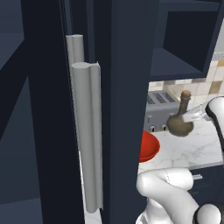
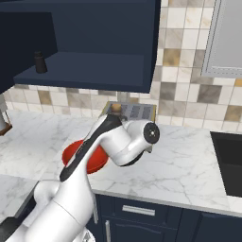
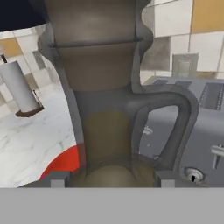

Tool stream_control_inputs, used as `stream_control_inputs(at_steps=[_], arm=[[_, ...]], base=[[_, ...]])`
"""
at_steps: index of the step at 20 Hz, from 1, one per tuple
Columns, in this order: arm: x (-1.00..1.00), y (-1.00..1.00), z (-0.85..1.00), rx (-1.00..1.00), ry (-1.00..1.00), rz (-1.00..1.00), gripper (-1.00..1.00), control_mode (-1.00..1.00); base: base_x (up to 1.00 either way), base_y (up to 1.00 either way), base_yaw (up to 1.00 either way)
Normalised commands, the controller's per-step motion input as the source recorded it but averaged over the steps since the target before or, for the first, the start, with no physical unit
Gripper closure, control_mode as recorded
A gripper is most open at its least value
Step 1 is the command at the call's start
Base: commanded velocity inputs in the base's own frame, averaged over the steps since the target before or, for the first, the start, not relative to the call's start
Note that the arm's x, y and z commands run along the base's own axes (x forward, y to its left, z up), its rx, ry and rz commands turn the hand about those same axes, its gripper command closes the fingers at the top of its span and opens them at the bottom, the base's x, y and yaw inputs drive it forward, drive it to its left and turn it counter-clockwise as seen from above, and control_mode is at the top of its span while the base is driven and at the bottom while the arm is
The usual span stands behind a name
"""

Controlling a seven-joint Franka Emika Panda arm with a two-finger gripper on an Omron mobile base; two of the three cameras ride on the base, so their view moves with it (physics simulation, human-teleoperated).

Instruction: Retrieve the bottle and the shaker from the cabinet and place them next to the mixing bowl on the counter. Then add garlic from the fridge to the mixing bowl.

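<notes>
Arm bent over the counter (image 2: 184, 165), its gripper (image 1: 189, 117) closed partway on the bottle (image 1: 181, 119), holding it upright above the marble beside the mixing bowl (image 1: 147, 146), before the toaster (image 1: 160, 110). Bowl half hidden by a navy panel (image 1: 127, 109); shaker (image 2: 40, 62) on the cabinet (image 2: 90, 71) shelf.

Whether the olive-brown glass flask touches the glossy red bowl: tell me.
Apart. In the left base view the flask hangs in the gripper, right of the red bowl, with white marble between them.

Olive-brown bottle (image 1: 180, 120) (corked, upright) hangs above counter (image 1: 183, 151) beside red mixing bowl (image 1: 147, 146).
</notes>
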Motion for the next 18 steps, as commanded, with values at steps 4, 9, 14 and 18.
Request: stream_control_inputs(at_steps=[4, 9, 14, 18], arm=[[0.07, 0.00, -0.11, 0.07, 0.00, 0.15, 1.00, -1.00], [0.00, -0.01, -0.17, 0.00, 0.00, 0.12, 1.00, -1.00], [0.00, 0.00, -0.13, -0.04, 0.00, 0.06, 1.00, -1.00], [0.00, 0.00, -0.36, -0.03, 0.00, 0.00, 1.00, -1.00]], base=[[0.00, 0.00, 0.00], [0.00, 0.00, 0.00], [0.00, 0.00, 0.00], [0.00, 0.00, 0.00]])
